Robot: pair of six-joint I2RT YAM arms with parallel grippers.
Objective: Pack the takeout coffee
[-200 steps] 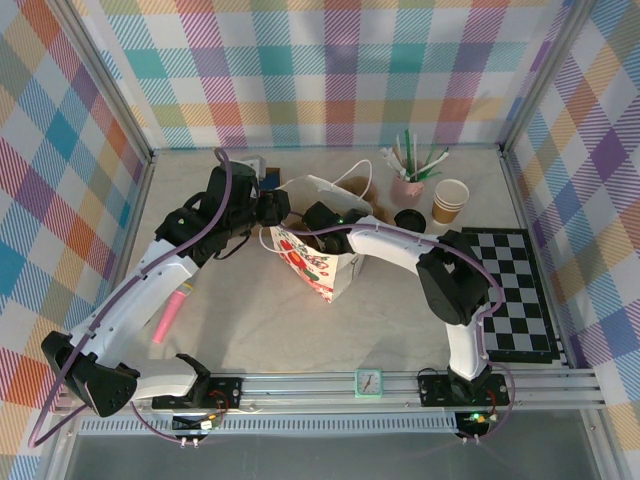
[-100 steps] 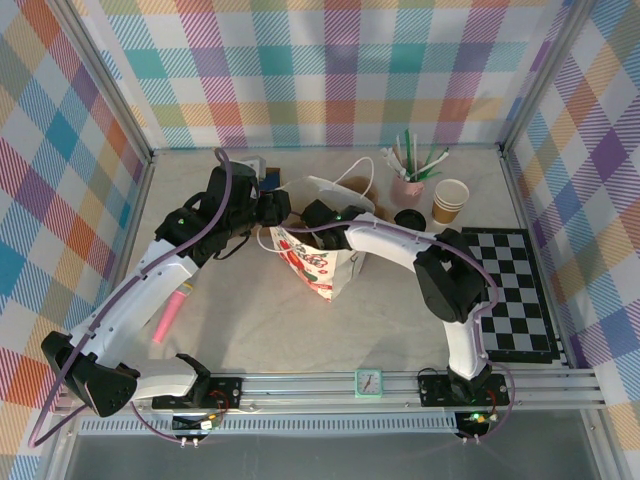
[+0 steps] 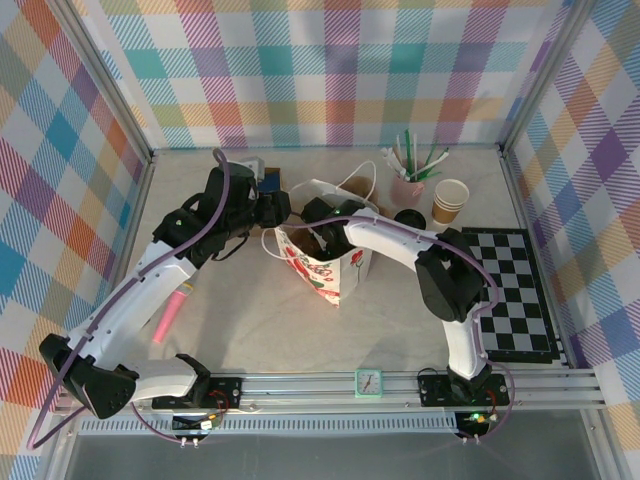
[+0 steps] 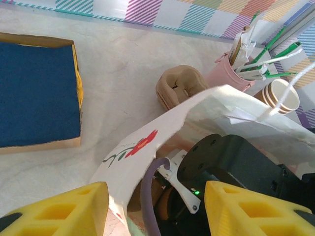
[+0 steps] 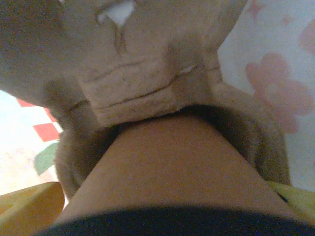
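Right end effector (image 5: 160,201) has opened wide, its fingers (image 5: 29,204) flanking the takeout coffee (image 5: 162,157).

One white flowered paper bag (image 3: 325,270) stood mid-table, and inside it sat one brown kraft-paper coffee cup (image 5: 167,167). At one o'clock were one pink cup of straws (image 3: 407,187), too bunched to count, one stack of lidless brown paper cups (image 3: 450,201) and one black round lid (image 3: 406,218). One checkered mat (image 3: 518,290) lay at three, one teal clock (image 3: 368,381) at six, one pink marker (image 3: 170,312) at eight, one blue pad (image 4: 37,93) at eleven.
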